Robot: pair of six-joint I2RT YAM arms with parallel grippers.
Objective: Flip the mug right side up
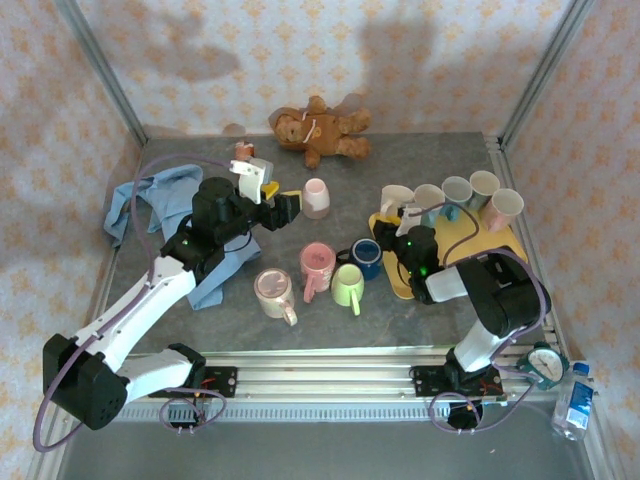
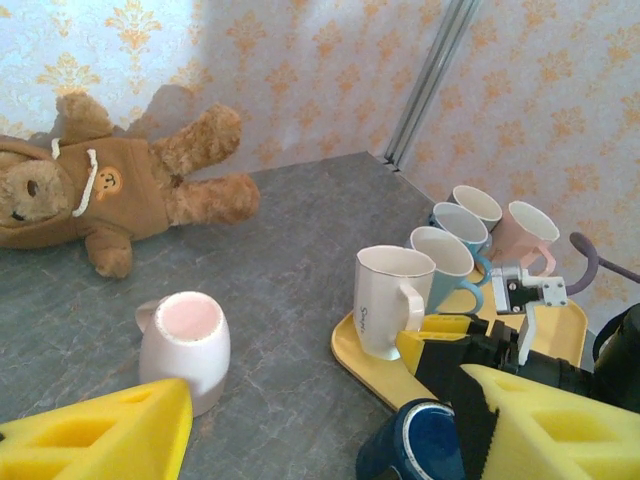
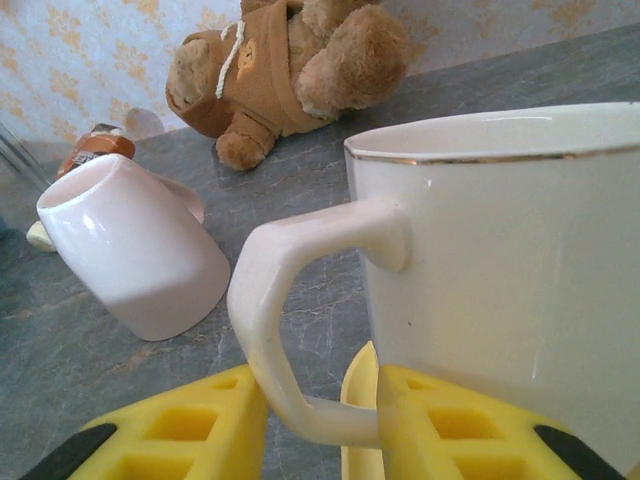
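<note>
The upside-down mug [image 1: 315, 197] is white with a pinkish base and stands base up on the grey table, its handle to the rear left. In the left wrist view this mug [image 2: 185, 350] is just ahead of my left finger [image 2: 100, 440]. My left gripper [image 1: 285, 206] hovers beside it, open, with nothing between its fingers. My right gripper [image 1: 403, 222] is at the yellow tray's [image 1: 500, 240] left end, open, its fingers either side of the handle of an upright cream mug [image 3: 500, 270]; the left finger touches the handle.
A pink mug [image 1: 318, 263], a green mug [image 1: 348, 285], a dark blue mug [image 1: 367, 257] and a beige mug [image 1: 272, 290] sit at mid-table. Several upright mugs line the tray. A teddy bear [image 1: 315, 130] lies at the back, a blue cloth [image 1: 150, 200] on the left.
</note>
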